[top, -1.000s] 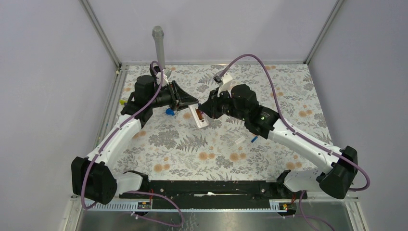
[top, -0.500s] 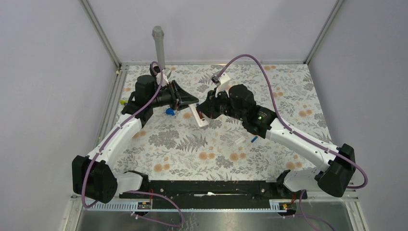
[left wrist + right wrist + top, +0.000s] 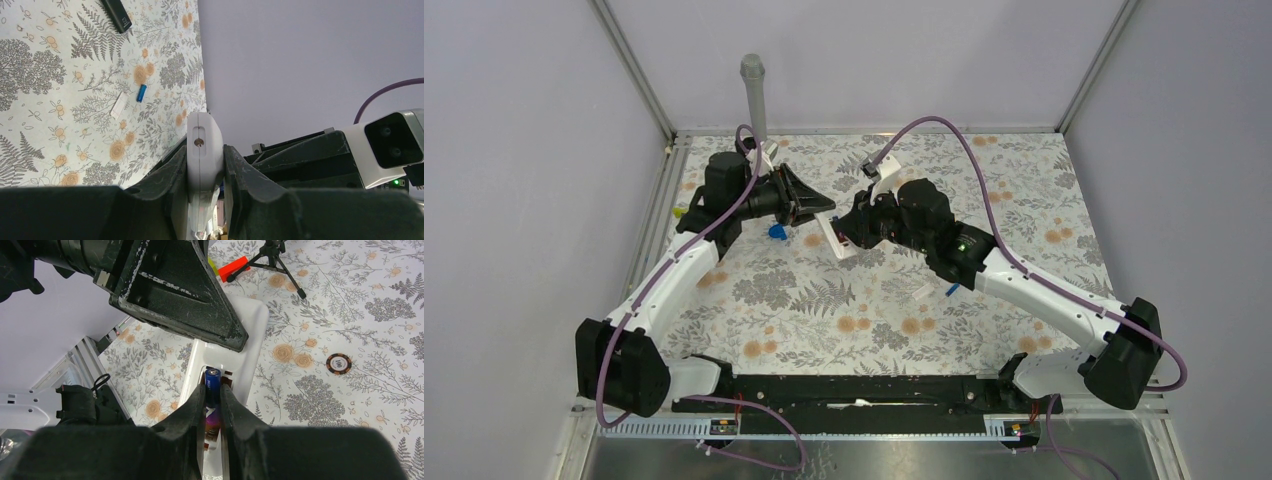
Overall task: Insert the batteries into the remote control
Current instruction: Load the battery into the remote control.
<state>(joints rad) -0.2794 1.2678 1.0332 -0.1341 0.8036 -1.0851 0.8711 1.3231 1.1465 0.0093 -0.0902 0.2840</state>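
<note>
Step in hand: seating battery no. 1 in the bay. L gripper [image 3: 205,152] is clamped on the white remote [image 3: 203,132] by 1 end and looks to hold it clear of the floral table [image 3: 60,125], w/ the open bay facing the R arm. R gripper [image 3: 212,392] is pinched on a blue battery [image 3: 212,381]. Its tip pokes out past the fingers, right over the bay and approx. in line w/ the slot. Can't tell if it touches the contacts.

A 2nd blue battery [image 3: 142,93] lies on the table just beside a small white strip [image 3: 119,105], prob. the bay cover, well apart from both grippers.

Next move, by judgement: R arm pushes the battery end-on vs. the spring, tips it flat into the slot, then lets go. L must stay rigid, as any twist of the remote would throw off alignment. After that, R goes for the 2nd battery.
</note>
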